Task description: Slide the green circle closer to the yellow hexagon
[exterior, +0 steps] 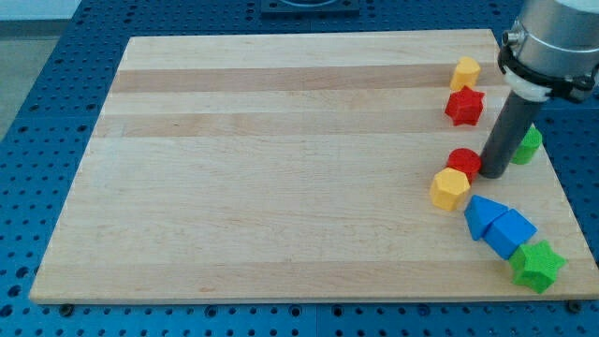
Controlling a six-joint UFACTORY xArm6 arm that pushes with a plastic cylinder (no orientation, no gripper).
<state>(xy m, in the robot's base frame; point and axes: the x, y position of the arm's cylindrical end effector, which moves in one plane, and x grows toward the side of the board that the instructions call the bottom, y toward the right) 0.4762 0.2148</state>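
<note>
The green circle (530,145) lies near the board's right edge, partly hidden behind my rod. The yellow hexagon (449,188) lies to its lower left. A red circle (463,161) sits just above the hexagon and touches it or nearly so. My tip (493,175) rests on the board between the red circle and the green circle, right beside the red circle's right edge and to the lower left of the green circle.
A second yellow block (465,72) and a red star (464,106) lie toward the view's top right. Two blue blocks (484,215) (511,233) and a green star (537,266) lie in a row at the bottom right. The wooden board (281,168) sits on a blue perforated table.
</note>
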